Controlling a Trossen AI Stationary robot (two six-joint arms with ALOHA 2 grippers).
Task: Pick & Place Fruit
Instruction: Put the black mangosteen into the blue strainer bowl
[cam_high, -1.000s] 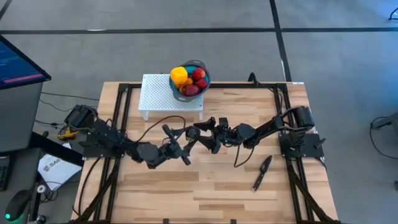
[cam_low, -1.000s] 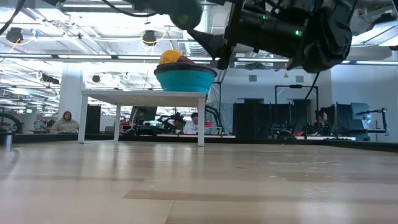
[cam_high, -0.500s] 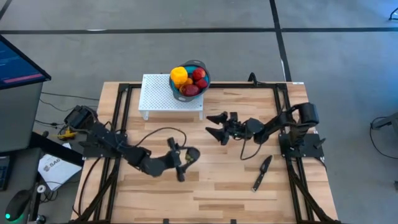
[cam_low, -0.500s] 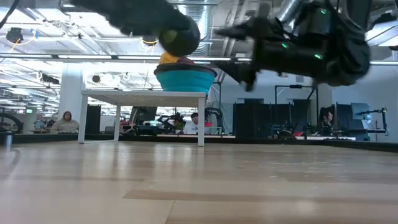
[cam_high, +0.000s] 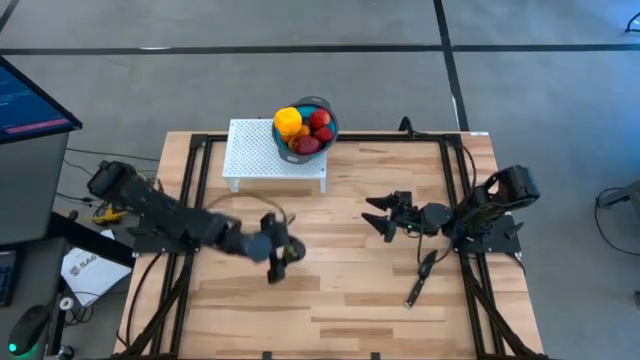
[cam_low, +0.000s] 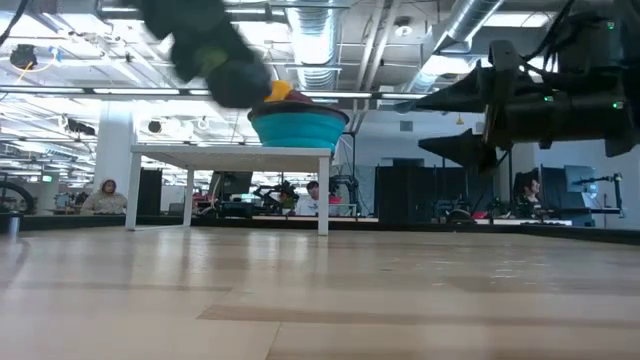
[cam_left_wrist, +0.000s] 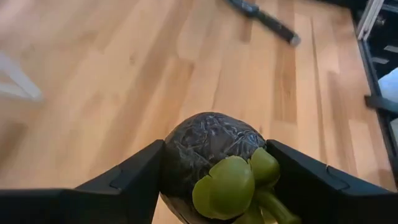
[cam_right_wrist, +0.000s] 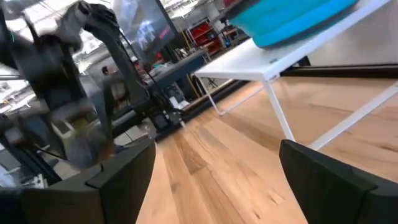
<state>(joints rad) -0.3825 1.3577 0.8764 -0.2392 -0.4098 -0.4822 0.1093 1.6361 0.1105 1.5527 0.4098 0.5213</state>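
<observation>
My left gripper (cam_high: 276, 250) hovers over the table's middle, left of centre, shut on a dark purple, rough-skinned fruit (cam_left_wrist: 210, 146) with green leaves (cam_left_wrist: 231, 183). In the low view it is a blur (cam_low: 215, 62) high above the boards. My right gripper (cam_high: 383, 217) hangs open over the right half, holding nothing; its fingers spread wide (cam_right_wrist: 217, 180). The blue bowl (cam_high: 322, 140) stands on the white perforated stand (cam_high: 262, 155) at the far edge, with a yellow fruit (cam_high: 288, 122) and red fruits (cam_high: 319, 121) heaped in it. My left gripper pinches the dark fruit by its two opposite sides (cam_left_wrist: 171, 155), one finger (cam_left_wrist: 127, 177) on each flank. The fingers slant down from the table's left. The fruit is lifted clear of the boards, with its green leaves turned toward the wrist camera.
A black-handled knife (cam_high: 420, 278) lies on the boards near the right edge, below the right gripper, and shows far off in the left wrist view (cam_left_wrist: 264, 15). Cables loop beside both arms. Bare boards (cam_high: 330, 310) span the near half. People sit in the room behind.
The two grippers stood close together over the table's centre and have drawn apart. My right gripper has pulled back toward the right edge, open. My left gripper has swung a little toward the left edge and turned, carrying the dark fruit clear of the table.
</observation>
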